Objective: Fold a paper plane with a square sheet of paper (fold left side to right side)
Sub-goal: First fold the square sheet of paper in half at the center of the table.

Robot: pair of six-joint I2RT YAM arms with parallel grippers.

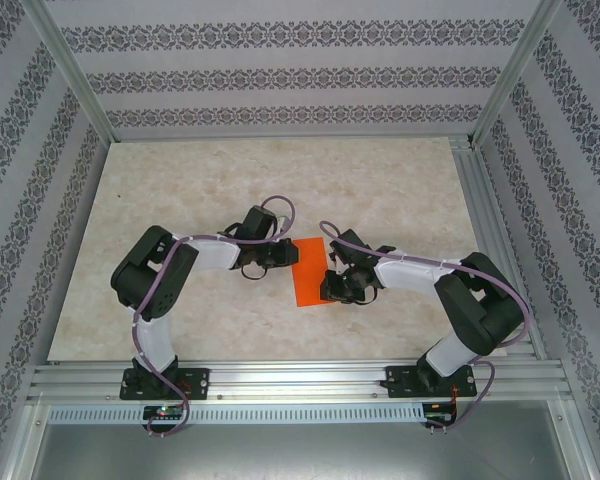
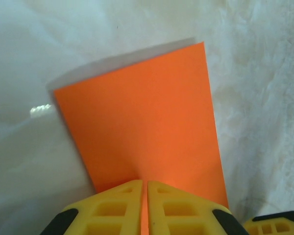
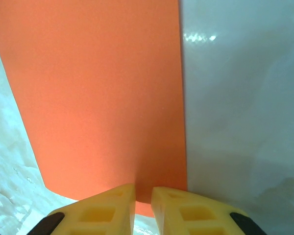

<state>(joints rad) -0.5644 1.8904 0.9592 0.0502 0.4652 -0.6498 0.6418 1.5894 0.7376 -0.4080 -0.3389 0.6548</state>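
The square sheet of paper (image 1: 308, 272) lies mid-table as a narrow rectangle, so the left-to-right fold looks done, with the plane's later folds left. The left gripper (image 2: 144, 205), fingers together, and the right gripper (image 3: 143, 205), nearly together, press on opposite edges. Around them are a pale marbled table (image 1: 280, 180), patterned walls (image 1: 280, 70) and aluminium rails (image 1: 300, 380).

Black-jointed arms (image 1: 145, 272) with white links (image 1: 156, 338), purple cables (image 1: 286, 210) and yellow latticed gripper fingers (image 2: 112, 208).
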